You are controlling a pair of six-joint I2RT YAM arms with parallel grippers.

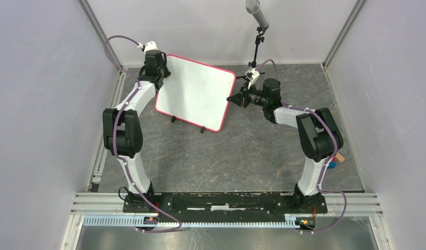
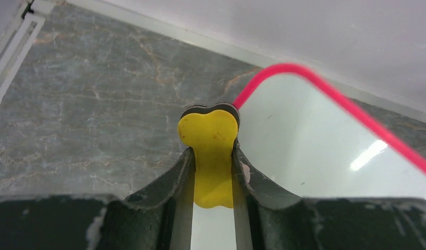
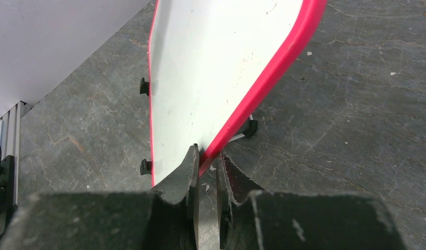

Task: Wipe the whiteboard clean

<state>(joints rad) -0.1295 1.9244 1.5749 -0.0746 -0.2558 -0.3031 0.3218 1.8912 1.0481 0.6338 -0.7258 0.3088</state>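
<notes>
The left gripper point(image 2: 211, 156) is pinching a yellow eraser point(image 2: 208, 133) at the far corner of the whiteboard point(image 1: 195, 96); the right gripper point(image 3: 207, 164) is clamping its red rim point(image 3: 276, 65).

Wide open across the near and middle worktop point(image 1: 226, 156), between the two arms. Blocked at the far centre by the whiteboard point(image 1: 196, 92), raised on small black feet, with the left hand point(image 1: 164, 73) at its far-left corner and the right hand point(image 1: 233, 98) clamped on its right edge. Narrow between board and back wall; crowded there by a black stand point(image 1: 257, 49) just behind the right hand. Open over the far-right worktop. Hemmed by walls left, right and far.
</notes>
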